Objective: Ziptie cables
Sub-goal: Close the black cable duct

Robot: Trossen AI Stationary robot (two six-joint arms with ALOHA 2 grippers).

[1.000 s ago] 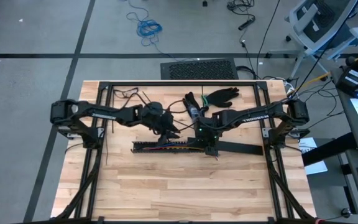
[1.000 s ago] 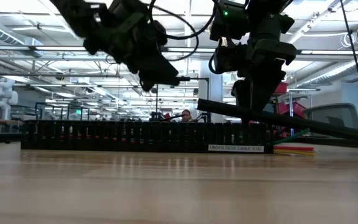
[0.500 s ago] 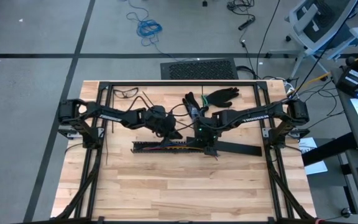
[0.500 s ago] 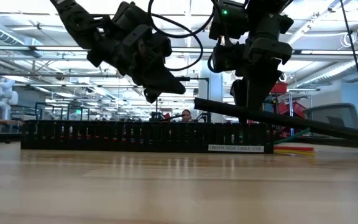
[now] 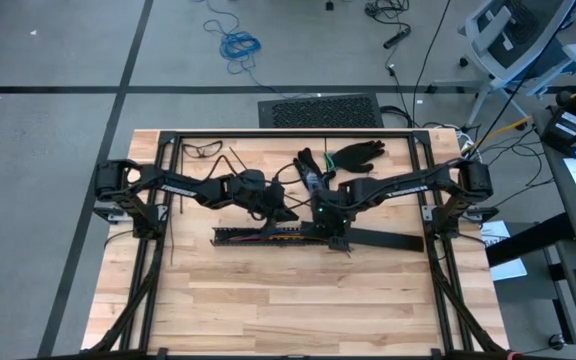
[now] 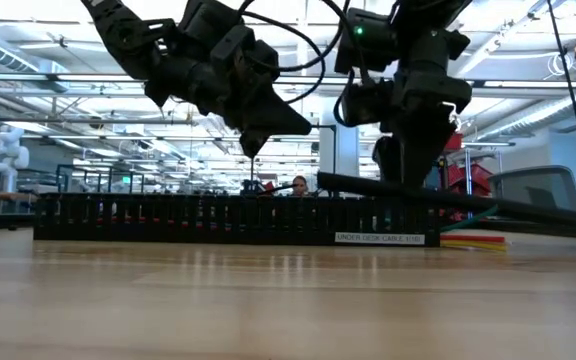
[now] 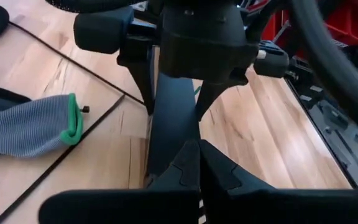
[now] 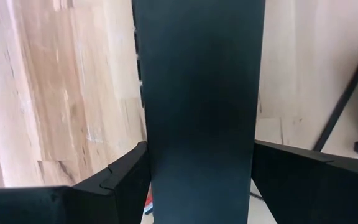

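Left gripper (image 7: 199, 163) jaws closed together, empty. Ahead, right gripper (image 7: 174, 106) straddles a flat black strip (image 7: 171, 124) over the wooden counter (image 7: 247, 137). Grey glove with green cuff (image 7: 33, 124) beside thin zipties (image 7: 73, 68).

Front half of table (image 5: 288, 310) open; slotted rail (image 5: 258, 236), black lid (image 5: 383, 239) block centre.

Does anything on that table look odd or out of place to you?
Yes: the right gripper grips a flat black cover strip whose one end is raised off the slotted rail, so it hangs tilted. The left gripper hovers above the rail, shut on nothing visible.
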